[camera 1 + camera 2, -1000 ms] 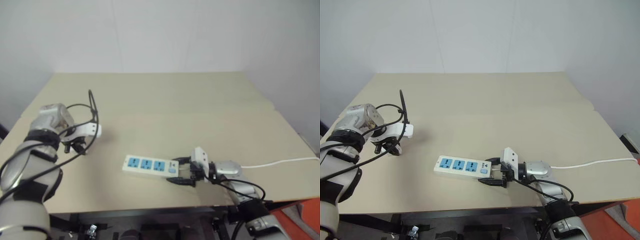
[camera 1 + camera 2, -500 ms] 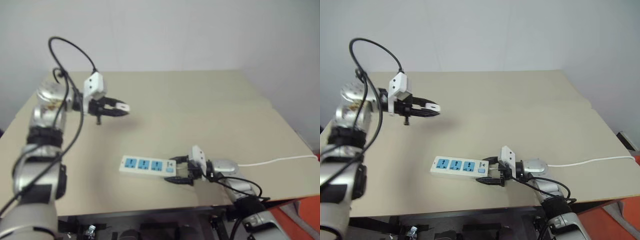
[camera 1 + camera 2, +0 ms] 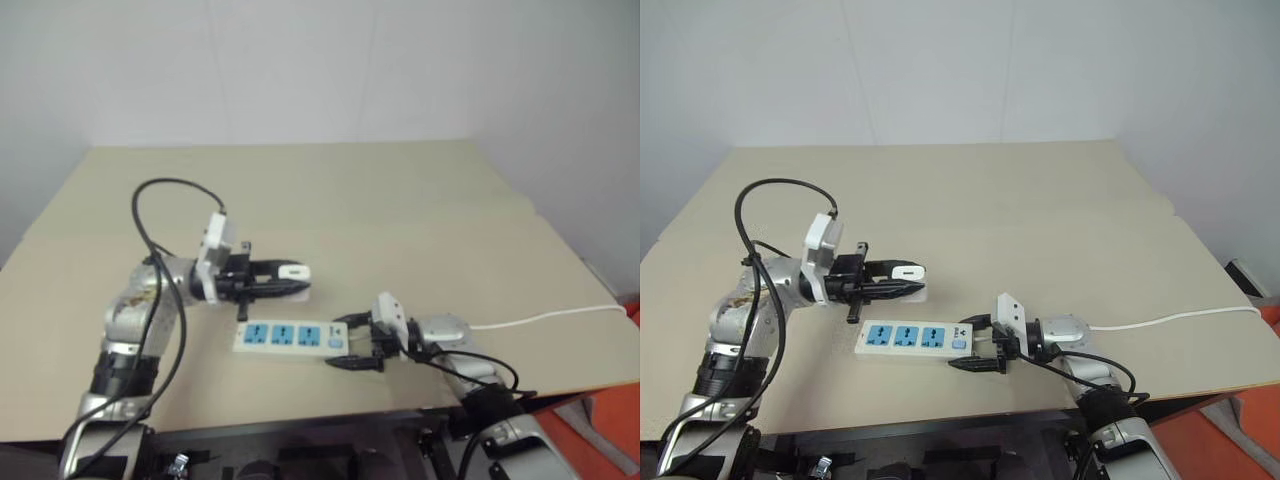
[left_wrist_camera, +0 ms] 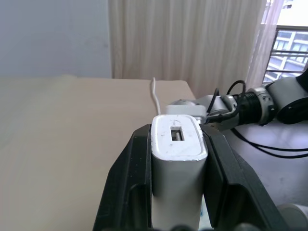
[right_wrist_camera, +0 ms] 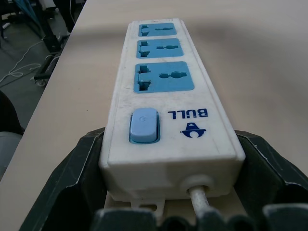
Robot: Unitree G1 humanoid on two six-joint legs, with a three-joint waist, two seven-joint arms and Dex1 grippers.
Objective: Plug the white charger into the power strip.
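Spreading wide and bare, the tan counter (image 3: 1040, 200) leaves plenty of open room behind and to both sides of the work, though its near edge runs just beneath both arms, so there is little margin toward the robot. On it, close to that near edge, lies the power strip (image 3: 910, 338), its three blue sockets facing up and its thin white cable (image 3: 1180, 320) trailing off to the right edge of the counter. The right claw (image 3: 980, 345) is clamped around the strip's switch end, fingers on either side of the body, pinning it in place. The left claw (image 3: 902, 282) hangs just above and behind the strip, pointing level toward the right, its fingers closed on the white charger (image 3: 293, 271), which sticks out at the tips. My reading is that the carry is nearly over and alignment is the step in hand. The next move seems to call for keeping the charger with its prongs facing down, centring it over one socket, then pressing straight in while the right claw braces the strip.
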